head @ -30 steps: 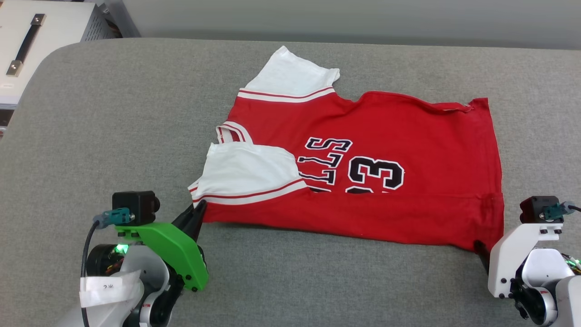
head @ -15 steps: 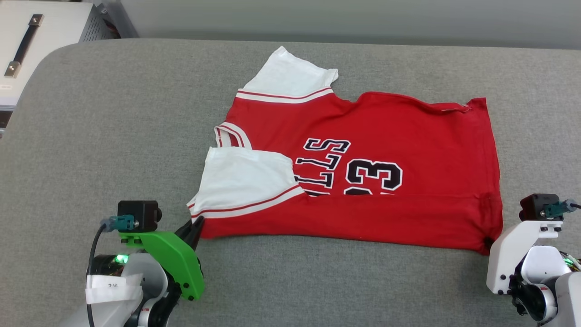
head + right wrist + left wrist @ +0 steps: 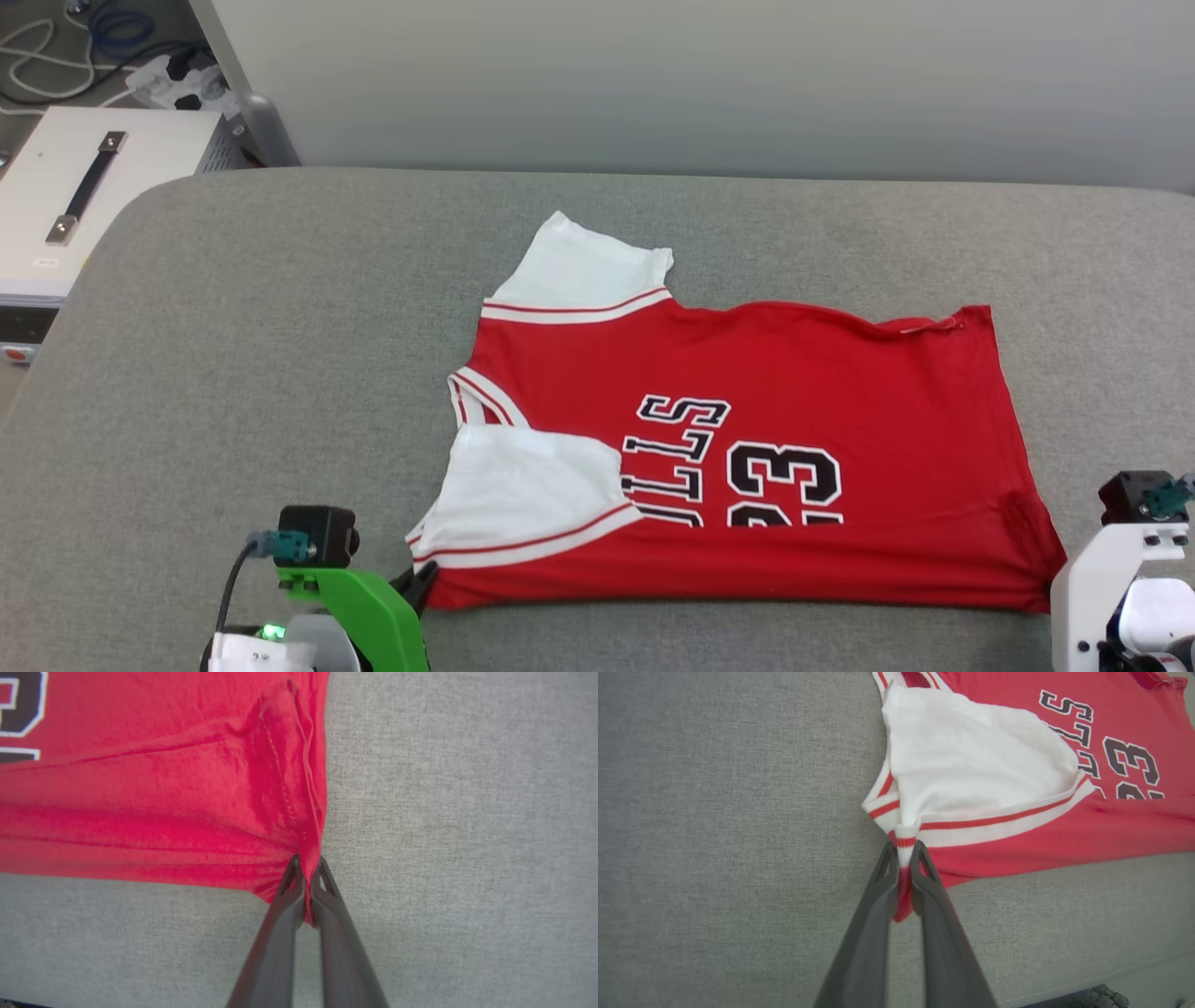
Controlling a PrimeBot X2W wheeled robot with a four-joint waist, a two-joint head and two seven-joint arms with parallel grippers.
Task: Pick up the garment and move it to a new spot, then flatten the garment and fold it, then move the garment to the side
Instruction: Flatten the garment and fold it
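Note:
The garment (image 3: 794,373), a red jersey with white sleeves and a black 23, lies on the grey table (image 3: 280,355), its near edge folded up over the lower lettering. My left gripper (image 3: 903,851) is shut on the striped sleeve corner of the garment (image 3: 980,760) at its near left. In the head view that left gripper (image 3: 425,577) sits at the garment's near-left corner. My right gripper (image 3: 306,865) is shut on the red hem corner of the garment (image 3: 163,788) at its near right. The right arm's white wrist (image 3: 1111,579) stands by that corner.
A white box with a black handle (image 3: 84,187) stands off the table's far left, with cables (image 3: 93,47) on the floor behind it. A pale wall (image 3: 700,75) runs behind the table. Bare grey cloth surrounds the garment on all sides.
The head view has tilted up, so everything sits lower in the picture. My right gripper has shut on the near-right hem corner. My left gripper has pulled the near edge toward me.

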